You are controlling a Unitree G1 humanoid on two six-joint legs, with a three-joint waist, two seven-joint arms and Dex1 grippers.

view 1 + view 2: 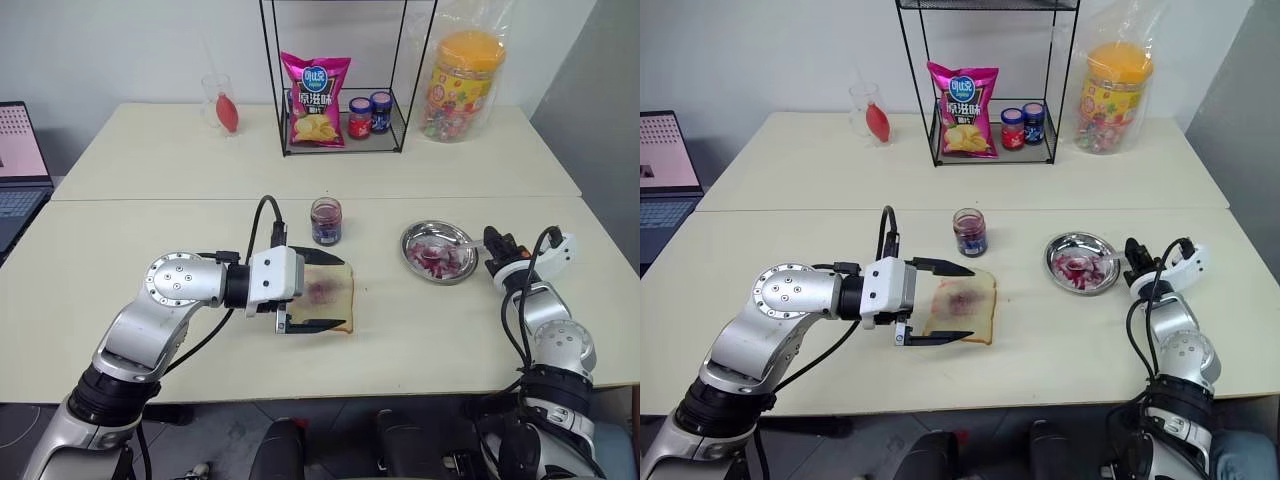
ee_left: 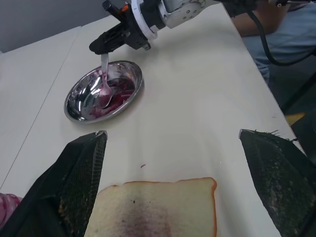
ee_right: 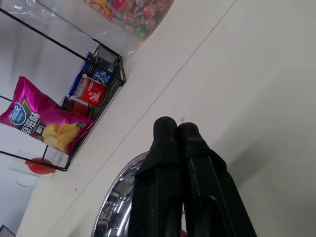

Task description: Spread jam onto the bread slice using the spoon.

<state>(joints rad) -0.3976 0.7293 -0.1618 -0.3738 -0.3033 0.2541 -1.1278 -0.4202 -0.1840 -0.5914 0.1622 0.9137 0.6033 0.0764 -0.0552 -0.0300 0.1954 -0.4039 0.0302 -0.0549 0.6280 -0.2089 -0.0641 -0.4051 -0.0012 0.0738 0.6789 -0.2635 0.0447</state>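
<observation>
Bread slice [image 1: 326, 298] sits flat on the bench, the wide-open left end effector [image 1: 318, 290] hovering above it; right end effector [image 2: 101, 46] pinches the spoon [image 2: 105, 84] in the jam dish [image 1: 412, 252].

Pale tables [image 1: 150, 280], white wall [image 1: 120, 50], wire shelf [image 1: 345, 140]

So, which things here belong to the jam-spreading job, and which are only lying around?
For the job: bread slice, spoon, jam in the steel dish, open jam jar.

Just lying about: chip bag, three small jars on the wire shelf, candy tub, laptop.
</observation>
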